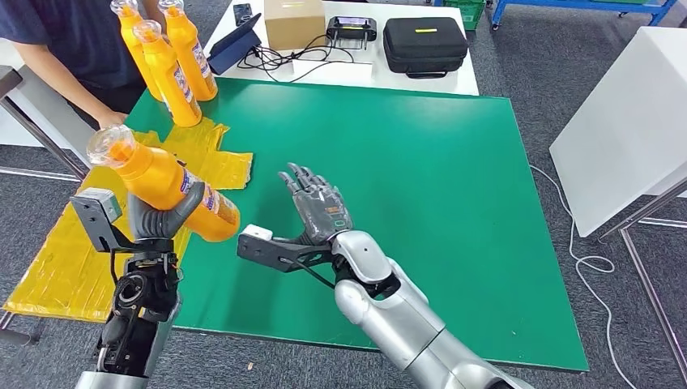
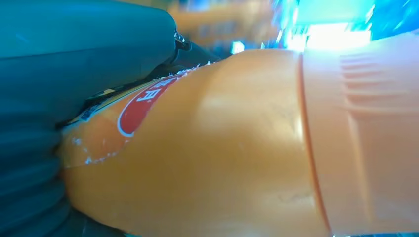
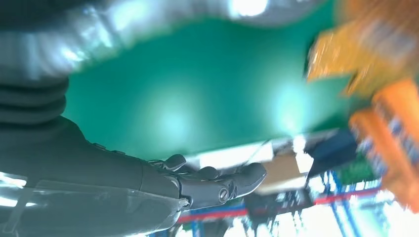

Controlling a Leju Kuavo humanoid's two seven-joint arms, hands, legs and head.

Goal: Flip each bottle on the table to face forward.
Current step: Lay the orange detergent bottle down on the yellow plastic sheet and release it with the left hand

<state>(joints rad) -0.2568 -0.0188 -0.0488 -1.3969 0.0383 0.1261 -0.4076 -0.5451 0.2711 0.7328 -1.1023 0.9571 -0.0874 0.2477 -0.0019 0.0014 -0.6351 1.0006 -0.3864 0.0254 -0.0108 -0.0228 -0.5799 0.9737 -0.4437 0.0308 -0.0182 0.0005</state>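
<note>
My left hand (image 1: 155, 219) grips an orange bottle (image 1: 162, 181) with a clear cap, lifted above the table's left edge and tilted, cap toward the upper left. The same bottle (image 2: 237, 148) sits close against the left wrist camera, its red and white label partly under the hand's grey cover. My right hand (image 1: 316, 203) hovers open over the green table (image 1: 421, 186), just right of the held bottle, fingers stretched forward; the right wrist view shows its dark fingers (image 3: 217, 185) extended. Three more orange bottles (image 1: 172, 61) stand upright at the table's far left corner.
A person in a dark shirt (image 1: 73, 49) stands at the far left by the standing bottles. Yellow sheeting (image 1: 77, 259) covers the table's left edge. Behind lies a white table with a cardboard box (image 1: 293, 23), black case (image 1: 424, 44) and cables. A white panel (image 1: 624, 121) stands right.
</note>
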